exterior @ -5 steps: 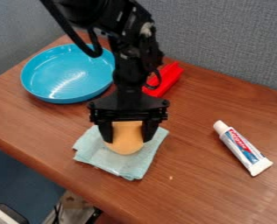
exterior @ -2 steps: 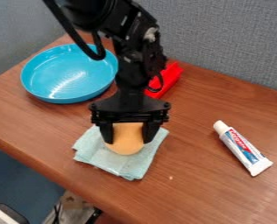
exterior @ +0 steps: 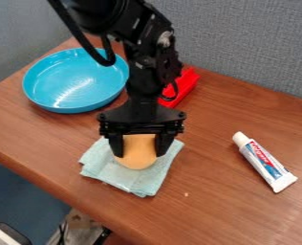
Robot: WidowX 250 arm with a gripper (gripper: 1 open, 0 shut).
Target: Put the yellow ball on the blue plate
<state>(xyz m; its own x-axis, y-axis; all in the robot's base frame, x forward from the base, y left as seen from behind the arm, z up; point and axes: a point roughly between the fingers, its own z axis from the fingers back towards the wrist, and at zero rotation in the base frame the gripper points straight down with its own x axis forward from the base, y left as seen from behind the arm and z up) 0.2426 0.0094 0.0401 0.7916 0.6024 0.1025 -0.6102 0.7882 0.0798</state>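
The yellow ball [exterior: 140, 150], orange-yellow and egg-shaped, rests on a pale teal square cloth [exterior: 125, 172] near the table's front edge. My gripper [exterior: 140, 144] points straight down over it, open, with one black finger on each side of the ball. Whether the fingers touch the ball cannot be told. The blue plate [exterior: 54, 67], a round turquoise dish with a raised rim, lies at the back left of the table with nothing in it.
A red object [exterior: 181, 84] lies behind the arm, partly hidden by it. A white toothpaste tube [exterior: 264, 160] lies at the right on the brown wooden table [exterior: 230, 196]. A grey partition stands behind the table.
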